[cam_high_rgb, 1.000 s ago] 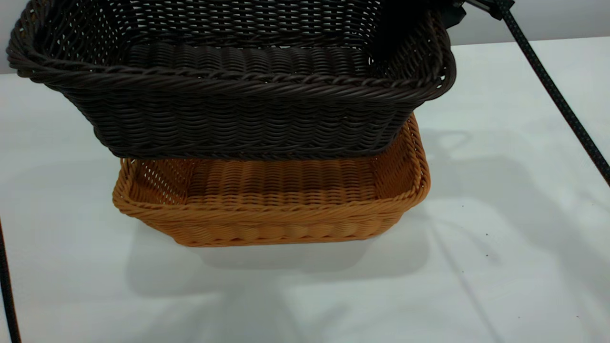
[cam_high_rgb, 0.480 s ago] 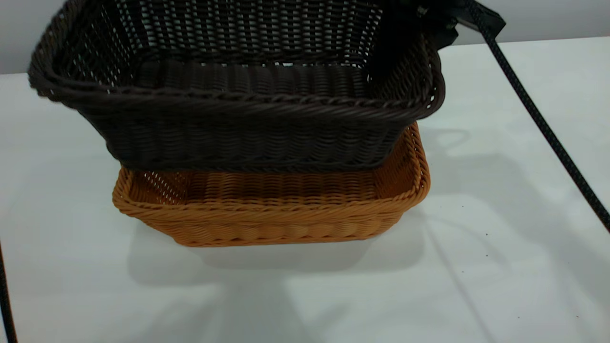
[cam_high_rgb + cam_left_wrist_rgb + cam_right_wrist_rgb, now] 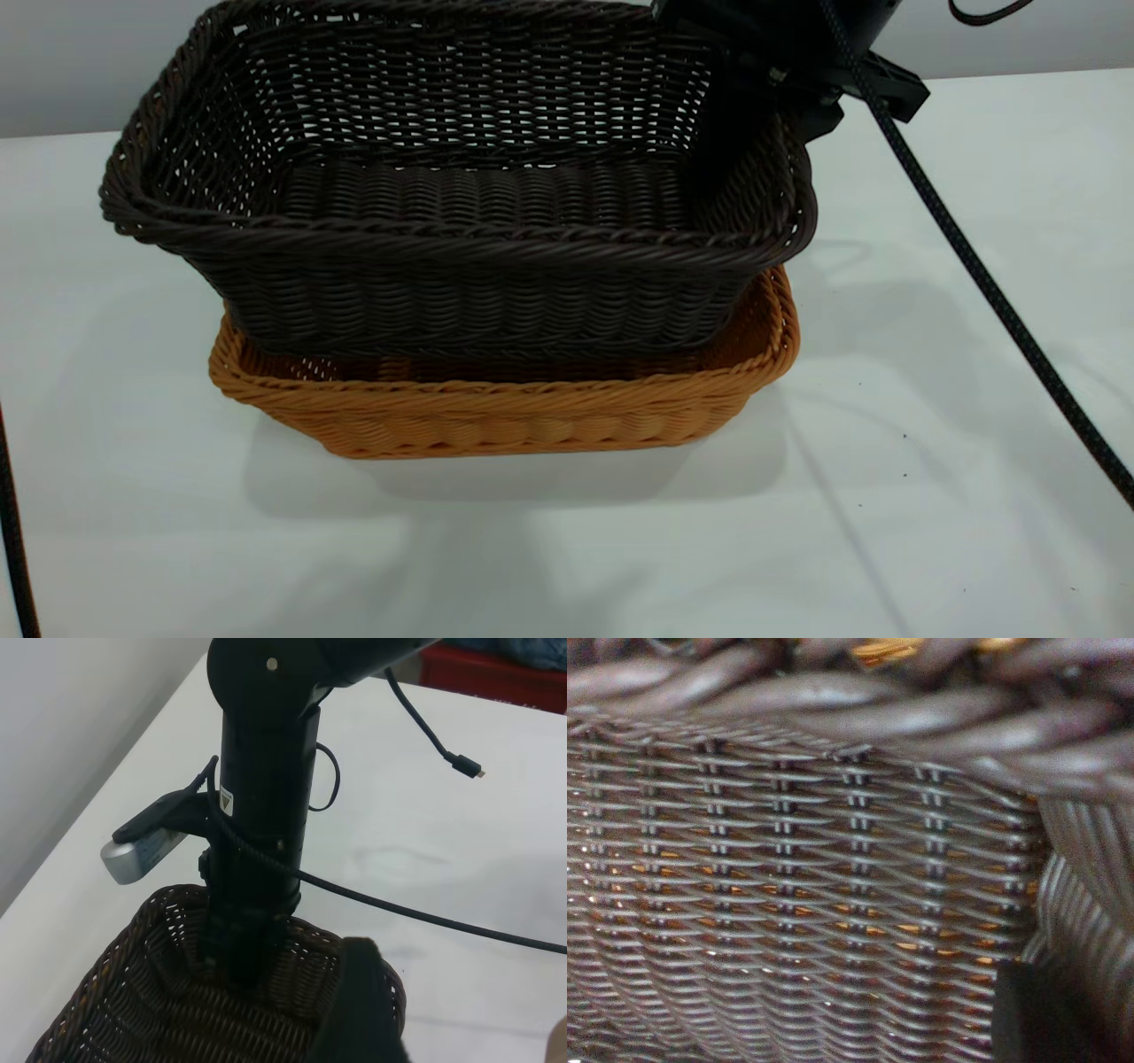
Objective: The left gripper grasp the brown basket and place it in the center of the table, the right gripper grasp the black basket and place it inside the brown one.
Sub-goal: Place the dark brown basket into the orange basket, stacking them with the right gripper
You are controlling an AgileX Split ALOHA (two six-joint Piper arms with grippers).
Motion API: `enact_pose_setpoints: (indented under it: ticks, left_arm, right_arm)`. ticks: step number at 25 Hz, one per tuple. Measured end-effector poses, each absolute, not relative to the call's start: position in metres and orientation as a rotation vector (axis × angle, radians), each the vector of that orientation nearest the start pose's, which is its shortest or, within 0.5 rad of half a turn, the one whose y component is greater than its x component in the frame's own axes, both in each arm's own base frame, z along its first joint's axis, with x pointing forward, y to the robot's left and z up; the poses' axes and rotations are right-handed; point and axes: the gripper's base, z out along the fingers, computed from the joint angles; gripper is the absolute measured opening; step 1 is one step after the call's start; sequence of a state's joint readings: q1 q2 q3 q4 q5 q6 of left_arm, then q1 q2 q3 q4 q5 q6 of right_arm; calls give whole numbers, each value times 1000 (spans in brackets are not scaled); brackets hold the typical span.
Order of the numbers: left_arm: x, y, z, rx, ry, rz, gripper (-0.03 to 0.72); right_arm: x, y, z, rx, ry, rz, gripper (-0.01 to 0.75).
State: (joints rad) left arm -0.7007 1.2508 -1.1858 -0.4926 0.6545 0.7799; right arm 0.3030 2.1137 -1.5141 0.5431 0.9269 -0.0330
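The black basket [image 3: 461, 266] hangs level with its bottom sunk inside the brown basket [image 3: 496, 412], which rests on the table [image 3: 930, 354] near its middle. My right gripper [image 3: 780, 89] is shut on the black basket's right rim, one finger inside the wall. In the right wrist view the dark weave [image 3: 797, 868] fills the picture, with orange showing through it and one finger [image 3: 1054, 1010] against it. The left wrist view shows the right arm [image 3: 261, 815] reaching down into the black basket [image 3: 159, 1010]. My left gripper [image 3: 452, 1028] is held back above the table, open and empty.
The right arm's braided cable [image 3: 974, 266] slants across the table's right side. Another cable [image 3: 9, 532] runs along the left edge. A loose cable with a plug [image 3: 465, 766] and a red object [image 3: 505, 673] lie at the table's far end.
The right gripper has come down with the black basket, whose bottom has dropped from above the brown basket into it. The brown basket has not moved.
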Motion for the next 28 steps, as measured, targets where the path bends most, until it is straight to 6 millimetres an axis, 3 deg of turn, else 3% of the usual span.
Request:
enact_pose_setpoints:
  ticks: [7,28]
  left_arm:
    - [188,-195,381,1279,1775,-509,500]
    - [188,-195,381,1282,1772,-506,500]
  right_arm:
    - [396,162,143,-54,3029,672,120]
    - [398,161,143,-82,3007,661,120]
